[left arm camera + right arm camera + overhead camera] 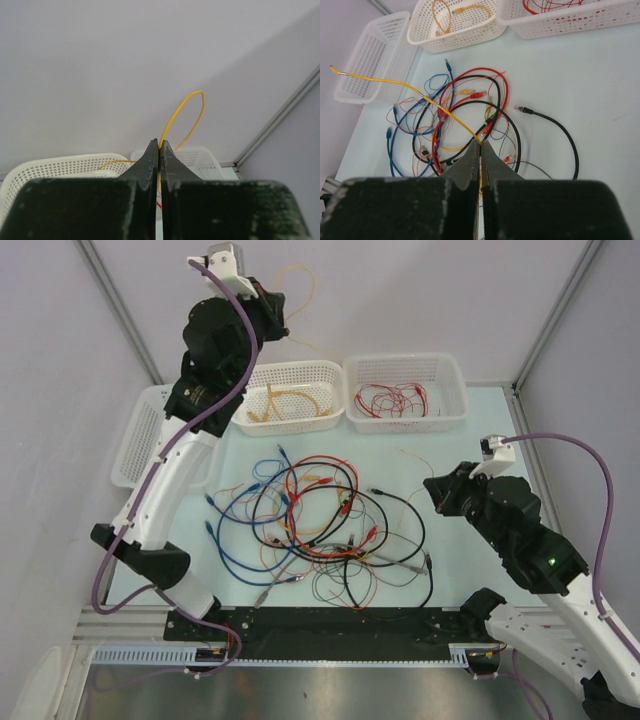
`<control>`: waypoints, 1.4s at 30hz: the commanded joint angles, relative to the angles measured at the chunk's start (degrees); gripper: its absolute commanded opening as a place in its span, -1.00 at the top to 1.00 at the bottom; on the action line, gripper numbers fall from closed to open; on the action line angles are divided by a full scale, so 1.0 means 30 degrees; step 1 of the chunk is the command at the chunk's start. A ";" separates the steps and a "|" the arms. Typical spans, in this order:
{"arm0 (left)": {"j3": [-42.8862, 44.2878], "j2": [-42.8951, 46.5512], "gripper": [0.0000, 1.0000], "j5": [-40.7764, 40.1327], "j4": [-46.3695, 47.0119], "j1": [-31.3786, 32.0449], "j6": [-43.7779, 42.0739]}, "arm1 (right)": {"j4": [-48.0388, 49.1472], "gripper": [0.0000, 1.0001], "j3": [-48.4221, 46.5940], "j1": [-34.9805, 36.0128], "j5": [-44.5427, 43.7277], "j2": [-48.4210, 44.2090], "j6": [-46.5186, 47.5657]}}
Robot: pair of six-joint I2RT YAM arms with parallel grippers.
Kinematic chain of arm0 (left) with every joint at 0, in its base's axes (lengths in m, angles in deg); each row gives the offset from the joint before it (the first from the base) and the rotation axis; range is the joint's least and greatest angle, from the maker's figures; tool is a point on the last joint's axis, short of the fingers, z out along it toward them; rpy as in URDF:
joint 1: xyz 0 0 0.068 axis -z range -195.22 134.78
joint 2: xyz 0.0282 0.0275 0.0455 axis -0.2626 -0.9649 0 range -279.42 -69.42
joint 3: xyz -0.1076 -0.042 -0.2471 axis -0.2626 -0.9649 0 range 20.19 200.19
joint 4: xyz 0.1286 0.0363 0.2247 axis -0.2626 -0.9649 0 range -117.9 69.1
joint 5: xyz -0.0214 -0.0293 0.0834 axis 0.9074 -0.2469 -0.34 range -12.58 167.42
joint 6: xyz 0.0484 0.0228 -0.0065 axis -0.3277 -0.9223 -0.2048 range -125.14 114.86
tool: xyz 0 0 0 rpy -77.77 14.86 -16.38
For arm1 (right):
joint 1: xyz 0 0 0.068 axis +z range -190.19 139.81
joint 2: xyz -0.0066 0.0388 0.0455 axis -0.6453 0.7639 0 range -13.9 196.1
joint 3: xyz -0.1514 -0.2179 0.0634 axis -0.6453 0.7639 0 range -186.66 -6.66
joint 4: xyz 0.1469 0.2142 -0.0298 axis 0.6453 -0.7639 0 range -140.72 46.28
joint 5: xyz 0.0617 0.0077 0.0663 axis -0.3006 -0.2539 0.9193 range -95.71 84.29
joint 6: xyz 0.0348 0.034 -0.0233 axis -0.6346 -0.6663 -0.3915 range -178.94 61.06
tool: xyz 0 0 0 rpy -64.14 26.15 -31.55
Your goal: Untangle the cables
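Left claw [159,146] clamped on a yellow cable [187,107], held high above the middle basket [300,368]; right claw [480,144] pinched shut on another yellow wire [395,81].
Lifting likely frees each strand from the tangle [320,525] on the table [470,440] for colour sorting: middle basket holds yellow cables, right basket [455,380] red ones, left basket [135,445] none visible.

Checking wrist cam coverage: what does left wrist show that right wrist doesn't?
Only left wrist: a yellow wire loop standing up from the left gripper against the bare wall.

Only right wrist: the cable tangle on the table, a black cable arcing off to its right, and a yellow wire running off left from the right gripper.

Both: each gripper is shut on a thin yellow wire, with white baskets beyond.
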 commanded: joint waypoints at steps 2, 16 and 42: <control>-0.0011 -0.1267 1.00 0.0859 0.2621 -0.1534 0.0762 | 0.1450 1.00 0.0922 -0.0217 -0.0531 -0.0500 0.0195; -0.0367 -0.8269 1.00 0.0511 0.8865 -0.3499 -0.0351 | 0.2771 1.00 0.2739 -0.0744 0.0582 -0.0267 -0.0421; -0.9875 0.1581 -0.99 0.0562 0.5906 -0.1513 0.4075 | 0.5581 1.00 0.3328 -0.2151 0.3974 0.1196 -0.1678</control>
